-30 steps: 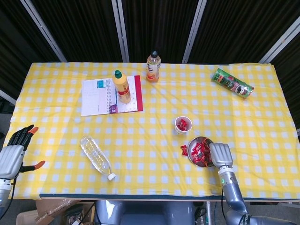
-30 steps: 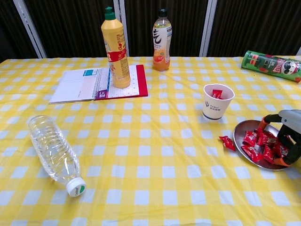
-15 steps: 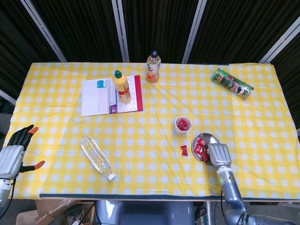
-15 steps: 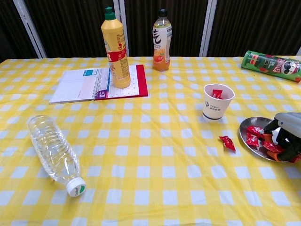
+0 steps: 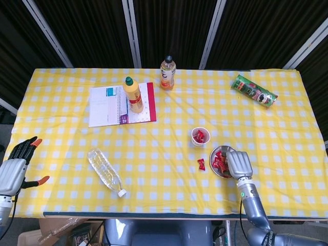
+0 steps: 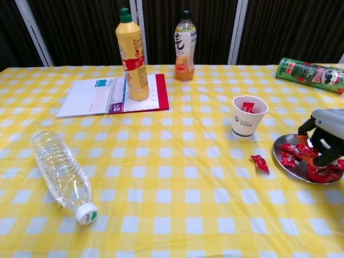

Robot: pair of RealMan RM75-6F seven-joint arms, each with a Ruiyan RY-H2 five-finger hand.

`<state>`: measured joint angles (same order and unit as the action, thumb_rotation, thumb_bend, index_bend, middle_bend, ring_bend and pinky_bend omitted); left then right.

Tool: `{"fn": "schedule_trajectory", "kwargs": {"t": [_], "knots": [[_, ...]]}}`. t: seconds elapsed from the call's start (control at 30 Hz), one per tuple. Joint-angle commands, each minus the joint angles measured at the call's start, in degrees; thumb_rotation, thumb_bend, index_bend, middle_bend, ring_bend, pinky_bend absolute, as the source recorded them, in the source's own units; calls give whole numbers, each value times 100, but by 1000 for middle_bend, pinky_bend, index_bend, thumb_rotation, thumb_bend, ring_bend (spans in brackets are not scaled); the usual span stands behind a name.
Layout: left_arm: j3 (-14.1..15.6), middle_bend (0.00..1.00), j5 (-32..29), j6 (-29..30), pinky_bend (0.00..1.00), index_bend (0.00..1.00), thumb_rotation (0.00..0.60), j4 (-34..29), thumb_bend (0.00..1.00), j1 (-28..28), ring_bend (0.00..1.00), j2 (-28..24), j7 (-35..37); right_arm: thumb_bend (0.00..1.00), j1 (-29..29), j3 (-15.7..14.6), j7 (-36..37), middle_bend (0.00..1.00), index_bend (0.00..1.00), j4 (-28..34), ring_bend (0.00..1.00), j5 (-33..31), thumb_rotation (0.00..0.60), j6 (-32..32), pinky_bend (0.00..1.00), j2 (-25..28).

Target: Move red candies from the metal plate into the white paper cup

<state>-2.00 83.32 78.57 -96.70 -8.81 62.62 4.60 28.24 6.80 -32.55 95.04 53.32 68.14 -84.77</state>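
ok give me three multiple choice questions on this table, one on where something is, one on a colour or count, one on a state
1. Where does the loose red candy lie?
A. inside the notebook
B. on the cloth between the paper cup and the metal plate
C. on top of the clear bottle

2. What colour is the cap of the yellow bottle?
A. green
B. white
C. black

3. How does the clear plastic bottle sit?
A. upright
B. on its side
C. upside down in the cup

Answers
1. B: in the chest view it rests on the checked cloth below the paper cup, just left of the metal plate, where the right hand hovers.
2. A: its cap is green.
3. B: it lies flat with its white cap toward the near table edge.
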Motion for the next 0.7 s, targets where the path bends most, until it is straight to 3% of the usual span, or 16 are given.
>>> {"fn": "schedule_trajectory", "kwargs": {"t": [0.03, 0.33, 0.7], "knots": [[5, 0, 1, -13, 0, 0, 600, 4, 37, -3, 0, -5, 22, 600, 76, 202, -222, 795, 663, 371, 856, -6, 600, 183, 958, 295], [-2, 0, -15, -31, 0, 0, 600, -32, 37, -14, 0, -10, 6, 601, 446, 648, -496, 795, 663, 733, 856, -433, 600, 87, 958, 443], [-19, 0, -66, -74, 0, 0, 600, -17, 37, -28, 0, -16, 45, 601, 1010, 1001, -620, 795, 663, 350, 856, -887, 600, -216, 958, 93]]}}
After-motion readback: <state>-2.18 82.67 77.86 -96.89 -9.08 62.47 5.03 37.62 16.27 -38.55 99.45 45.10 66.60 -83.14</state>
